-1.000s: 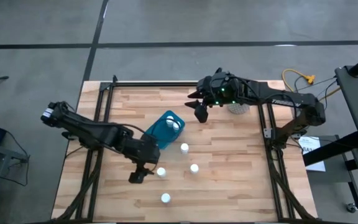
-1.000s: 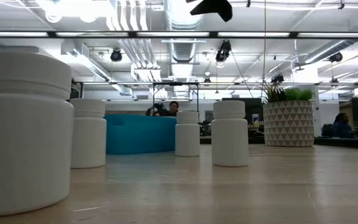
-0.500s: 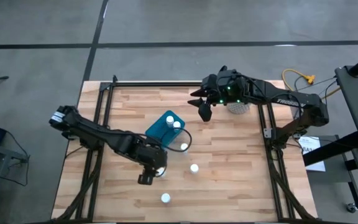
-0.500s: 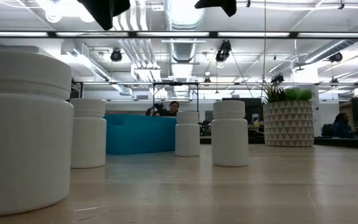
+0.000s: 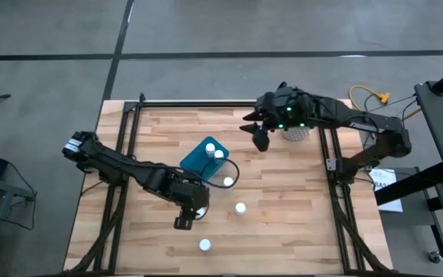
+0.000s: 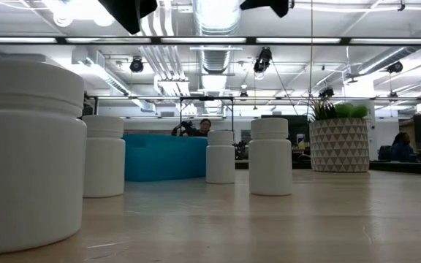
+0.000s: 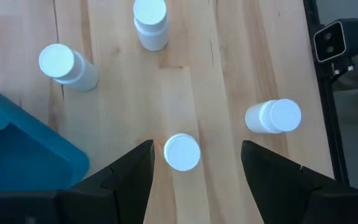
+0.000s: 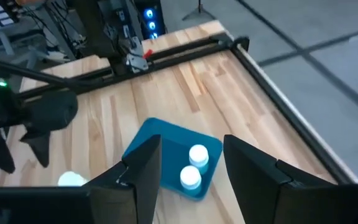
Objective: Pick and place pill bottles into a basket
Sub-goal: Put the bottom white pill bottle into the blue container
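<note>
Directly between left gripper [image 7: 194, 163] fingers: nothing.

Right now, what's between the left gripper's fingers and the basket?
In the left wrist view, only bare wooden table separates the open left gripper from the basket; the nearest bottle stands below its fingers.

A robotics lab or open industrial workspace is showing here: a wooden worktop [image 5: 283, 223] is sitting on a polished concrete floor [image 5: 206, 27], exposed ducts [image 6: 214, 58] and strip lights [image 6: 86, 11] are hanging from the bare ceiling, computer gear with glowing lights [image 8: 149, 15] is standing beside the frame, and a person [image 6: 205, 126] is sitting at a distant desk.
</note>
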Available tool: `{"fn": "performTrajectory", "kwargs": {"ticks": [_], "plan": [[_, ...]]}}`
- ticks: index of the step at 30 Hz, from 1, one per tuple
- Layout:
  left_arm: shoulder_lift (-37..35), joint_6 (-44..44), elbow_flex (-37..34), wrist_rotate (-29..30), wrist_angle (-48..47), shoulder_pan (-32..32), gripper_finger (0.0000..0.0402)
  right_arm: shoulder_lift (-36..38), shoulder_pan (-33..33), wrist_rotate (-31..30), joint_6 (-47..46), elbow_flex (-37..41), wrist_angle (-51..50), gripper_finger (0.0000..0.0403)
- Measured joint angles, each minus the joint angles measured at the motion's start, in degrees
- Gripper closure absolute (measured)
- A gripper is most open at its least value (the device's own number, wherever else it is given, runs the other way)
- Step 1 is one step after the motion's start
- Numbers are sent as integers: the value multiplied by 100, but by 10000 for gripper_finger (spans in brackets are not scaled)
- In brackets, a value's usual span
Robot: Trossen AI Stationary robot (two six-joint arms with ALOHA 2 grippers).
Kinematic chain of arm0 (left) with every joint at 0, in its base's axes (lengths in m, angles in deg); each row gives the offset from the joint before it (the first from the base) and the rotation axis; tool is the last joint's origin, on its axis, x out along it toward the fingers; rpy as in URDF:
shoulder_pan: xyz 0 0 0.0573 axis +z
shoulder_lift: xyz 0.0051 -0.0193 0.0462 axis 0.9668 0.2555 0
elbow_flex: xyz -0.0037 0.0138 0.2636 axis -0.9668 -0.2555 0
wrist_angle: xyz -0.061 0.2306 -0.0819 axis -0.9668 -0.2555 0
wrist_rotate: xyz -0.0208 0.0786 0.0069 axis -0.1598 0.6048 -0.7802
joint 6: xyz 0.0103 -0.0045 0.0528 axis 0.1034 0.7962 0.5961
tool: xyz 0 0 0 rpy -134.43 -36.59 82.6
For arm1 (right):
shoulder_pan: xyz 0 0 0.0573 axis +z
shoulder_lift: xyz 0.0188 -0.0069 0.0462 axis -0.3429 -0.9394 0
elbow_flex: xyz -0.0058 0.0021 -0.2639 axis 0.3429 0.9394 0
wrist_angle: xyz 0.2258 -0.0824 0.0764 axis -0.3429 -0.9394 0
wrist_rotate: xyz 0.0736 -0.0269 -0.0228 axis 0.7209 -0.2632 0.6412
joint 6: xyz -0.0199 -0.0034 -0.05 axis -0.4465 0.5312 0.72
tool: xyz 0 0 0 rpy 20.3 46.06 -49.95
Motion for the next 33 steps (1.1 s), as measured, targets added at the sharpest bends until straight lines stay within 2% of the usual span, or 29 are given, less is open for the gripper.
{"fn": "performTrajectory", "kwargs": {"ticks": [4, 11, 14, 22, 33], "plan": [[86, -8, 0, -2, 99, -1, 178, 511, -2, -61, 173, 147, 24, 239], [336, -11, 0, -2, 172, -2, 178, 1517, -7, -1202, 151, 877, 87, 246], [388, -17, 0, -4, 230, -2, 178, 1859, -4, -1479, 42, 1174, 277, 248], [402, -156, 0, -4, 411, -2, 178, 2361, -39, -1664, 347, 1536, 312, 248], [402, -158, 0, 10, 613, -2, 178, 2332, -37, -1646, 270, 1519, 347, 253]]}}
